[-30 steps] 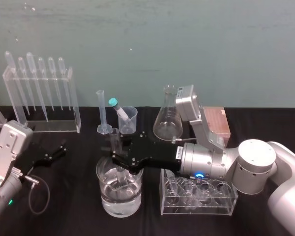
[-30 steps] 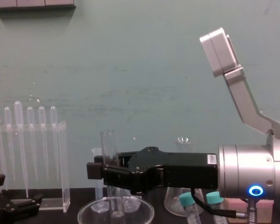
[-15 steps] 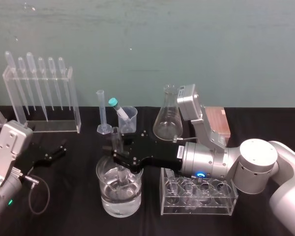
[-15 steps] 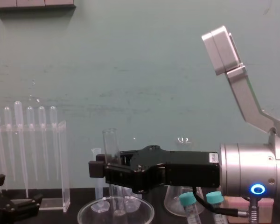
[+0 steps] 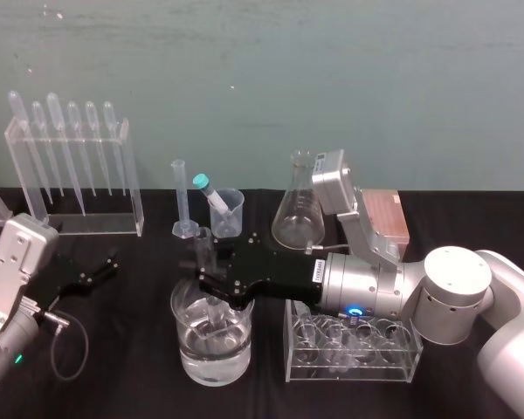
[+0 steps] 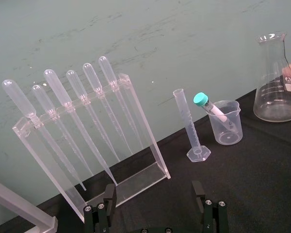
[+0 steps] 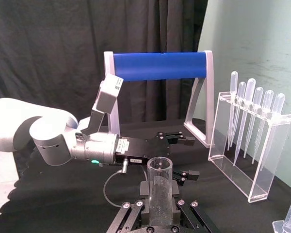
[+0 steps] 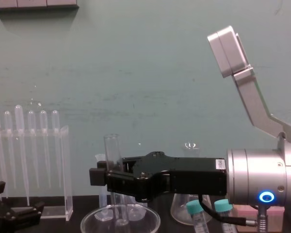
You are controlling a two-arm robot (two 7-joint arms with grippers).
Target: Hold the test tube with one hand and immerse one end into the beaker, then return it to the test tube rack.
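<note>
test tube (image 5: 202,246) stands upright over the large beaker, clamped about its middle by the right gripper (image 5: 206,281), whose black fingers are closed on it from both sides. from the head view its lower end goes down inside the beaker, which holds water; whether the tip is under the surface i cannot tell. the chest view gives the side: a long, slim, clear tube, its open top standing above the fingers, the beaker's rim just below. the right wrist view looks along the tube at its round, uncapped mouth. right of the large beaker, just beside it, sits the rack (image 5: 351,353). behind the large beaker is the small beaker (image 5: 230,214) with a teal-capped tube (image 5: 206,190) leaning in it. the left gripper (image 6: 154,213) rests well left of the large beaker, fingers spread wide, holding nothing.
</note>
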